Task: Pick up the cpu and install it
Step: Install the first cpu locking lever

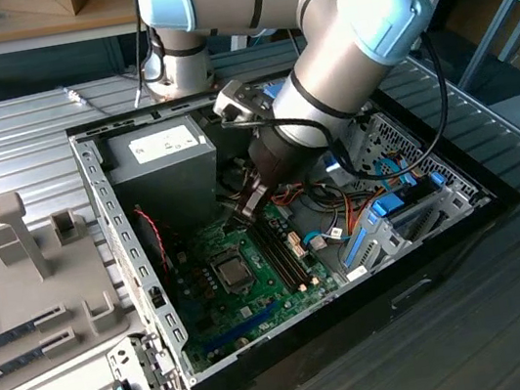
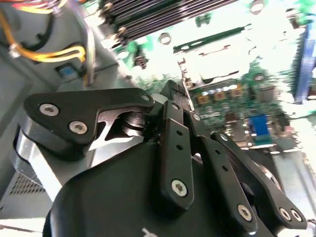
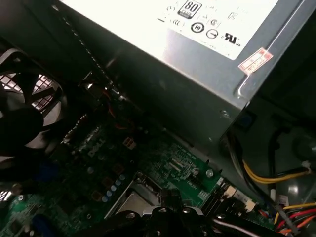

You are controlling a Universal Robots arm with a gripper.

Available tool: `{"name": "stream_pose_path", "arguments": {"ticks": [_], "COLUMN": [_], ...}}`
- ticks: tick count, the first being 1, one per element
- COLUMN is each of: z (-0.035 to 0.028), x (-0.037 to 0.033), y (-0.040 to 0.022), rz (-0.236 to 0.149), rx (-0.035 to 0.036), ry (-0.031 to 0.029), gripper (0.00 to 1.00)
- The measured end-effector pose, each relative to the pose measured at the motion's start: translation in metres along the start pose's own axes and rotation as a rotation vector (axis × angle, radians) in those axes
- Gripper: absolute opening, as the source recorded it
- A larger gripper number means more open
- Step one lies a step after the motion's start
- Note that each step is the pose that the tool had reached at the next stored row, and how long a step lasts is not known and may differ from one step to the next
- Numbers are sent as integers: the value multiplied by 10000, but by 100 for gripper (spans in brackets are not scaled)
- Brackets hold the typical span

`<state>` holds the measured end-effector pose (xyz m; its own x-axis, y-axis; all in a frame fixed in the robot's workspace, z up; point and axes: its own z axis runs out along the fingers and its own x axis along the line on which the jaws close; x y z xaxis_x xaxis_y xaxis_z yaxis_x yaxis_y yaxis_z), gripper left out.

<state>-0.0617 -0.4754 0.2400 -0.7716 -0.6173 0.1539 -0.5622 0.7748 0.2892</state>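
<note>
One narrow-closed tool (image 1: 248, 207) hovers above the socket-seated cpu (image 1: 234, 272), beside the white-labelled power supply (image 1: 166, 160).

Arm (image 1: 337, 54) reaches into open computer case (image 1: 134, 274); jaws low above green motherboard (image 1: 246, 296), near socket (image 1: 233, 273).

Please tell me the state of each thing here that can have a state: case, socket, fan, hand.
Computer case: lying flat, side panel off, inside exposed.
CPU socket: frame down; whether the cpu sits inside, I cannot tell.
Case fan: blades sharp, apparently not spinning.
Hand: fingers closed together, inside the case above the green motherboard.
</note>
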Motion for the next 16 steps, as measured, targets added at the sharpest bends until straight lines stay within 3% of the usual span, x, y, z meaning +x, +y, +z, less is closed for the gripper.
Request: {"name": "stream_pose_path", "arguments": {"ticks": [4, 5, 13, 16], "z": [1, 6, 34, 40], "x": [0, -11, -42, -44], "y": [-1, -10, -39, -43], "rz": [176, 189, 192, 211], "rx": [586, 636, 636, 685], "ry": [435, 492, 508, 544], "gripper": [11, 11, 11, 11]}}
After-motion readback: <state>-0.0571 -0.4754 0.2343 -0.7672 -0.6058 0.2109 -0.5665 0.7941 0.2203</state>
